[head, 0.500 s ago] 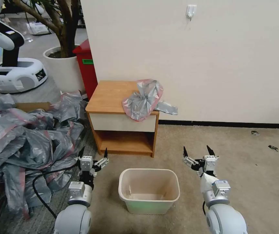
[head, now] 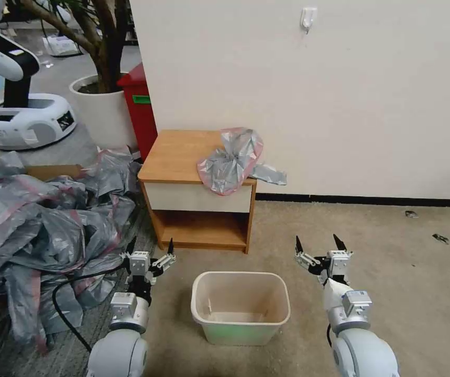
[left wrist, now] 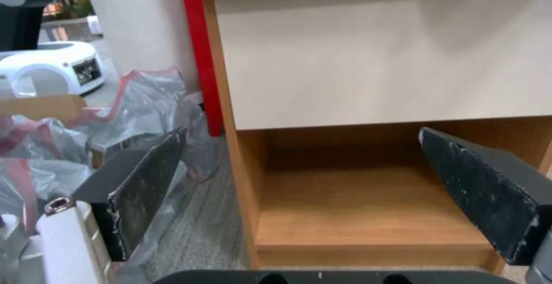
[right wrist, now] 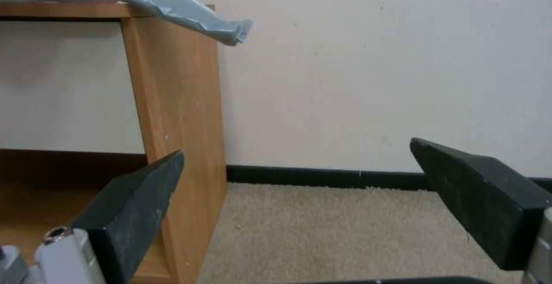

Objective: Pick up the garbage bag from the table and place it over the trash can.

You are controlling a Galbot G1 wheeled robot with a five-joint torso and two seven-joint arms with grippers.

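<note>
Jaws on your left gripper (head: 150, 250) and right gripper (head: 319, 246) gape empty, flanking the trash can (head: 240, 307); the garbage bag (head: 231, 159) awaits pickup.

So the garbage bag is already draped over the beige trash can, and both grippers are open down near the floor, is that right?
Not quite. In the head view the garbage bag lies crumpled on the table, hanging over its front right corner; the trash can stands bare on the carpet. The left gripper and right gripper are both open, but well above the floor.
</note>
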